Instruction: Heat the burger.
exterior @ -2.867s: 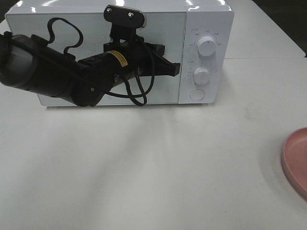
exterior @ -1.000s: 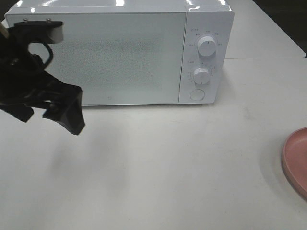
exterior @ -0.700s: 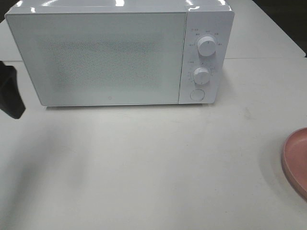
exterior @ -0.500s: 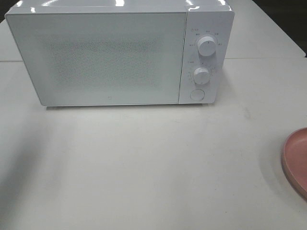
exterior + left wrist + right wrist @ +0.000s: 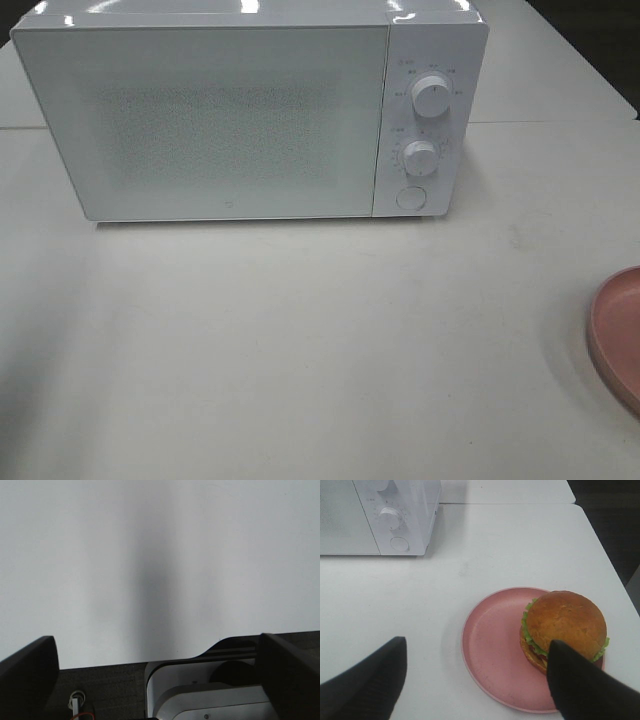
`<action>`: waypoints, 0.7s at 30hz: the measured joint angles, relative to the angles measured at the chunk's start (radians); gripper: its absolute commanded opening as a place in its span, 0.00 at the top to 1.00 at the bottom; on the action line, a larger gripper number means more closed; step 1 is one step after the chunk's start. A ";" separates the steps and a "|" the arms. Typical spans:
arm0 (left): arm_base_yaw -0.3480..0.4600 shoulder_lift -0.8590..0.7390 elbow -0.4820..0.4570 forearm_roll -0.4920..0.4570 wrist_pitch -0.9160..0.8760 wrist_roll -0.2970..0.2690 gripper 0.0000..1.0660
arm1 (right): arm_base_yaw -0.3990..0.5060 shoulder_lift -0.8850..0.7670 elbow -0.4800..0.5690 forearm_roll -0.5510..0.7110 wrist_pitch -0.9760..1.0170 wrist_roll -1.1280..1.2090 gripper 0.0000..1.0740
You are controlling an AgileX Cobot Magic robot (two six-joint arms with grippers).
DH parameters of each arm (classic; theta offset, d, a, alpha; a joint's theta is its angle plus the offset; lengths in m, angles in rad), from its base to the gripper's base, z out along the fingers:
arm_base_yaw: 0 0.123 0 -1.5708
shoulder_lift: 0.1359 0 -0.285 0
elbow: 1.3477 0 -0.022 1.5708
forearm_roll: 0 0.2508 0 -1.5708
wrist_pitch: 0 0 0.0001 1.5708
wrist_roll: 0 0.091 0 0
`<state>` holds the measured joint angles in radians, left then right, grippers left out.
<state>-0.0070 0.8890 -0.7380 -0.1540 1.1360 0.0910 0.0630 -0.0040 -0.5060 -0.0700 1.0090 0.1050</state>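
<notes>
The burger (image 5: 563,622), with a glossy brown bun and a green lettuce frill, sits on the right half of a pink plate (image 5: 492,645) in the right wrist view. My right gripper (image 5: 476,645) hovers open above the plate, one finger (image 5: 575,680) overlapping the burger's near edge without holding it. The white microwave (image 5: 230,120) stands at the back of the table with its door shut. My left gripper (image 5: 155,639) is open over bare white table (image 5: 160,555) and holds nothing. Neither arm shows in the exterior high view.
The microwave's panel carries two knobs (image 5: 430,96) (image 5: 420,158) and a round button (image 5: 410,198). Only the plate's rim (image 5: 618,335) shows at the right edge of the exterior high view. A mostly white-grey robot base (image 5: 210,690) lies below the left gripper.
The left arm, earlier stretched across the microwave door, has drawn back to the left and left the exterior high view. The door looks shut throughout.
</notes>
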 measured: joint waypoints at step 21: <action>0.000 -0.595 0.217 0.030 -0.054 -0.003 0.05 | 0.000 0.000 0.000 0.000 0.000 0.000 0.30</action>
<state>-0.0070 0.2940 -0.5210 -0.1240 1.0820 0.0880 0.0630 -0.0040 -0.5060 -0.0700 1.0090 0.1050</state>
